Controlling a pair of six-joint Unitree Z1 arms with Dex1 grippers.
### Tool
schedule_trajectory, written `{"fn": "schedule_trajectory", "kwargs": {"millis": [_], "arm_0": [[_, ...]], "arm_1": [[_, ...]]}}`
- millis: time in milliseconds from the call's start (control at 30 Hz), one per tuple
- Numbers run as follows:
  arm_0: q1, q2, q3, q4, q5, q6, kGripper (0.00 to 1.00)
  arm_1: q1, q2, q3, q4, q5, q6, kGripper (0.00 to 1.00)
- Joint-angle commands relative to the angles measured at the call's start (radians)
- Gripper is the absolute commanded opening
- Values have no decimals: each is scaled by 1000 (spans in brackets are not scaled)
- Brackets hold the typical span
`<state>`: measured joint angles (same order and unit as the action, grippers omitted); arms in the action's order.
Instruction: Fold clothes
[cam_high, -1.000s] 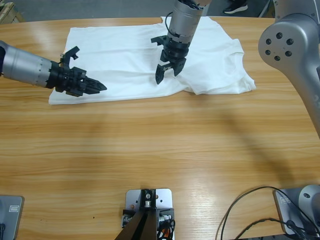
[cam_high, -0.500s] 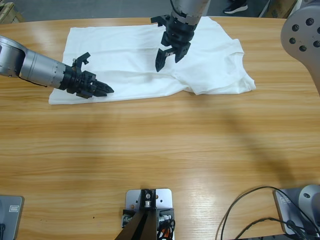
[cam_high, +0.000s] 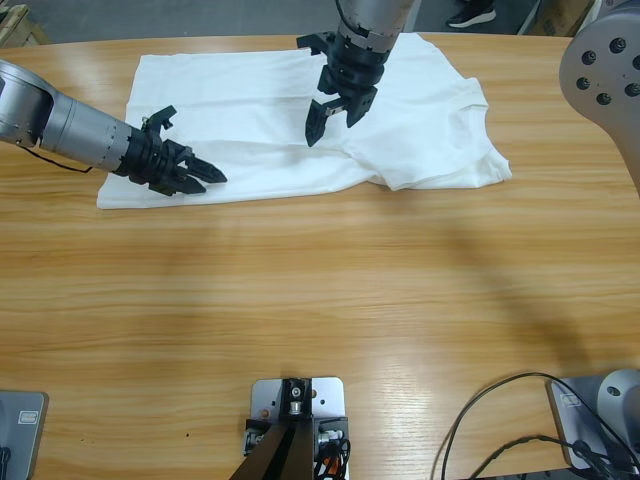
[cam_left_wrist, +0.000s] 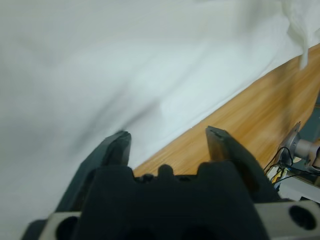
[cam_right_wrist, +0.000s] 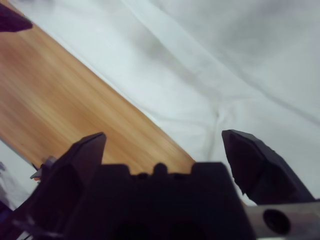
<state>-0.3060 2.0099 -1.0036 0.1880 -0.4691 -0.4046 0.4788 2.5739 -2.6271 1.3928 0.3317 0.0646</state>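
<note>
A: Where does the white T-shirt (cam_high: 300, 120) lie?

B: Spread flat along the far side of the wooden table (cam_high: 320, 310), soft cotton, with shallow creases and a sleeve folded under at its right end.

A: And the grippers?

B: The left gripper (cam_high: 200, 176) hangs over the shirt's near hem, jaws spread, nothing between them. The right gripper (cam_high: 328, 118) hovers above the shirt's middle, jaws also parted and empty.

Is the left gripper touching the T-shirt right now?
Cannot tell. In the high view the left gripper overlaps the near edge of the T-shirt, but its height is unclear; the left wrist view shows open jaws over cloth, no plain contact.
</note>
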Motion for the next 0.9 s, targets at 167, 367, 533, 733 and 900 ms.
{"fn": "schedule_trajectory", "kwargs": {"millis": [167,367,533,733,900], "arm_0": [[-10,95,-79,223,152,49,968],[-12,101,-86,223,152,56,968],[-12,103,-92,223,152,59,968],[-12,105,-95,223,153,61,965],[-12,105,-95,223,153,61,968]], "arm_1": [[11,-28,-77,219,29,-11,954],[22,-21,-76,219,79,-9,950],[62,15,-79,218,112,-6,950],[92,54,-79,216,132,7,950],[92,110,-78,216,149,6,950]]}}
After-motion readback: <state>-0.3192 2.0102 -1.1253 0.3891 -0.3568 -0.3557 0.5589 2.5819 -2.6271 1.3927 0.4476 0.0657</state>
